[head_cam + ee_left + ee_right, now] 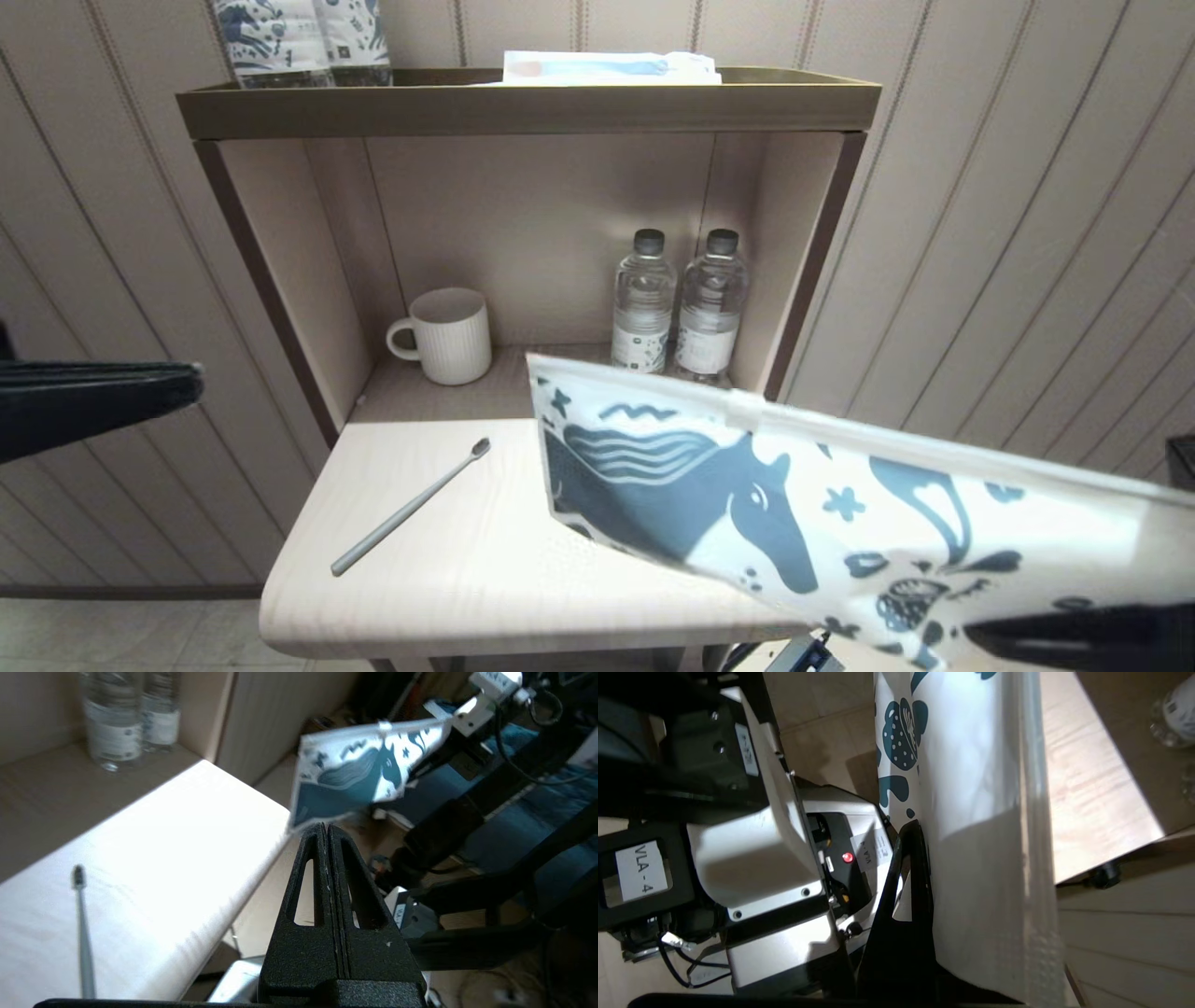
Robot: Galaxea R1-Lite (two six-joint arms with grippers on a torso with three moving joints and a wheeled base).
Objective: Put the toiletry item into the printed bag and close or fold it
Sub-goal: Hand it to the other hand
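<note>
The toiletry item, a slim grey toothbrush (pixel 411 509), lies diagonally on the pale table top (pixel 467 597), left of centre, with its bristle head towards the shelf. It also shows in the left wrist view as the toothbrush (pixel 83 933). The printed bag (pixel 794 495), white with a dark blue horse, hangs tilted in the air over the table's right part. My right gripper (pixel 976 637) is shut on its near lower edge; one black finger (pixel 915 858) presses against the bag (pixel 980 812). My left gripper (pixel 325 828) is shut and empty, off the table's left side (pixel 191 383), apart from the bag (pixel 355 772).
In the shelf niche behind the table stand a ribbed white mug (pixel 448 334) and two clear water bottles (pixel 644 303), (pixel 711 303). The shelf's top tray (pixel 523 103) holds upright printed packs (pixel 299 37) and a flat white package (pixel 607 67). Panelled walls flank the unit.
</note>
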